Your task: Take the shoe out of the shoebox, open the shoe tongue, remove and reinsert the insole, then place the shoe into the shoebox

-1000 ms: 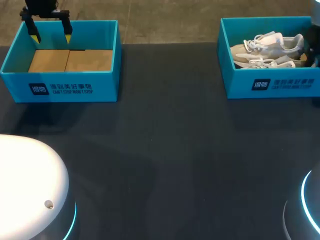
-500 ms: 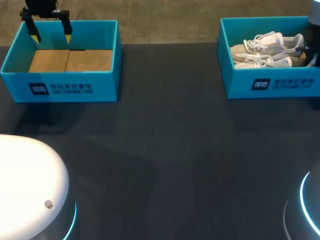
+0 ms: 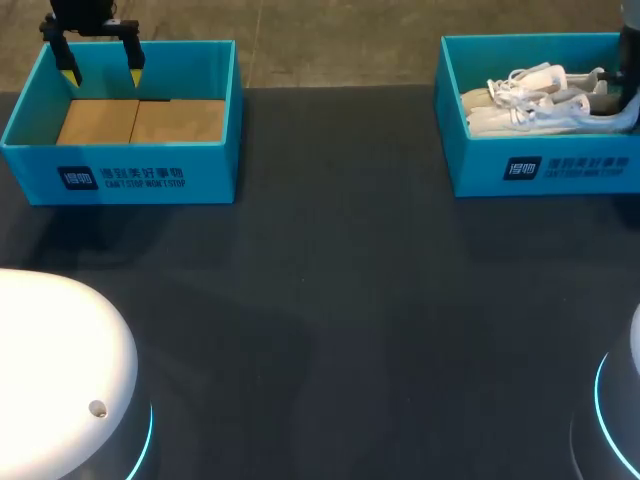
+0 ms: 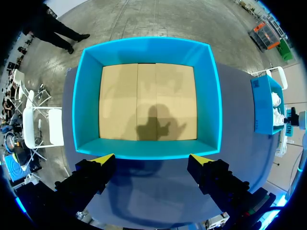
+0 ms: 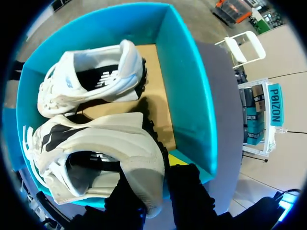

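Note:
Two white shoes lie in the right teal shoebox (image 3: 540,165) (image 5: 184,81). The nearer shoe (image 3: 545,117) (image 5: 110,143) is tipped up at its heel, and my right gripper (image 3: 622,98) (image 5: 151,170) is shut on its heel collar, one finger inside and one outside. The other shoe (image 3: 535,80) (image 5: 91,76) rests on its side against the far wall. My left gripper (image 3: 101,75) (image 4: 152,160) hangs open over the near edge of the left teal shoebox (image 3: 120,175) (image 4: 86,110), which holds only its cardboard floor.
The dark table top (image 3: 330,300) stretches between the two boxes. My arms' white bases (image 3: 60,370) stand at the near corners. The left wrist view shows the right shoebox (image 4: 268,105) far off to the side.
The right gripper has closed further on the nearer shoe's heel and raised it. The shoe has tipped and shifted to the right in the box. The left arm has not moved.

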`<state>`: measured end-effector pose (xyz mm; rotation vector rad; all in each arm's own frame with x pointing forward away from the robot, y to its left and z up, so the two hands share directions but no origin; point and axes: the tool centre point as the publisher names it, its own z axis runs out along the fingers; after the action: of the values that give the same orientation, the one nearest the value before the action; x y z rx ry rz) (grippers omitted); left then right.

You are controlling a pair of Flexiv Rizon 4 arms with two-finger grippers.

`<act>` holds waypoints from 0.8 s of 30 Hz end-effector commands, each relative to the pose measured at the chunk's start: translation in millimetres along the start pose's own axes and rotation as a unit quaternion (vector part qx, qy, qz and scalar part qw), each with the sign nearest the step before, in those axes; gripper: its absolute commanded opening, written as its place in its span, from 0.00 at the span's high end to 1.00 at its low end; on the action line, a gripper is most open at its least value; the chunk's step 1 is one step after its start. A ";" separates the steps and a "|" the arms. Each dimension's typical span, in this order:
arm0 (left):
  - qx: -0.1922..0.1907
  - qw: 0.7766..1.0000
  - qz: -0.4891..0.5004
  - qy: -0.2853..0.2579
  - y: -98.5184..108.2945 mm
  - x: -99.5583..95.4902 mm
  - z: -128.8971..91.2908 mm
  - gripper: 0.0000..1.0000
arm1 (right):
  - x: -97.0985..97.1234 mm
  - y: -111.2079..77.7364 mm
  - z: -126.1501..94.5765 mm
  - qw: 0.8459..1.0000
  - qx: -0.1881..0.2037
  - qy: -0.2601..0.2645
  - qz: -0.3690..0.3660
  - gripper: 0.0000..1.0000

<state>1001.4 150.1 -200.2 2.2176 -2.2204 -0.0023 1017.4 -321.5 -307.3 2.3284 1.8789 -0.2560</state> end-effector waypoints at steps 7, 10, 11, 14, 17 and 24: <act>0.001 1.000 0.000 0.000 0.8 -0.2 0.0 0.00 | -8.7 2.3 -14.2 1.000 -0.027 -0.011 0.000 1.00; 0.001 1.000 0.000 0.000 0.8 -0.2 0.0 0.00 | -12.1 6.0 -16.0 0.999 -0.030 -0.014 -0.002 1.00; 0.001 1.000 0.000 0.000 0.8 -0.2 0.0 0.00 | -13.0 8.7 -16.0 0.999 -0.030 -0.016 -0.003 1.00; 0.001 1.000 0.000 0.000 0.8 -0.2 0.0 0.00 | -13.2 14.5 -19.1 0.999 -0.026 -0.025 -0.003 1.00; 0.001 1.000 0.000 0.000 0.8 -0.2 0.0 0.00 | -12.5 17.5 -23.9 0.999 -0.018 -0.036 -0.002 1.00; 0.001 1.000 0.000 0.000 0.8 -0.2 0.0 0.00 | -10.8 15.5 -42.3 0.999 -0.022 -0.038 0.002 1.00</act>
<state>1001.4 150.1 -200.2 2.2176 -2.2205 -0.0022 1031.0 -328.4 -272.2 2.2625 1.8292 -0.2886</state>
